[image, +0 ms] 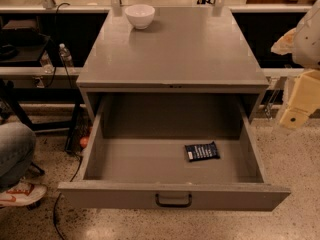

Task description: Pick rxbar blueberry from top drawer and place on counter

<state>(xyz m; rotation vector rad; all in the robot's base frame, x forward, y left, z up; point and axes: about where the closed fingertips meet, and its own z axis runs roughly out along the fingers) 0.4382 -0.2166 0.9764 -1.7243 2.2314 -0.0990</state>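
The rxbar blueberry (202,151), a small dark navy wrapper with white text, lies flat on the floor of the top drawer (125,164), right of its middle. The drawer is pulled fully out, with its dark curved handle (173,200) on the front panel. The counter (175,49) is the grey cabinet top above it. My gripper (295,115) hangs at the right edge of the view, above the floor and to the right of the drawer, well apart from the bar. It holds nothing that I can see.
A white bowl (140,15) stands at the counter's back left. A person's jeans-clad leg (12,154) and shoe (20,194) are at the left. A water bottle (65,56) and cables sit left of the cabinet. The floor is speckled.
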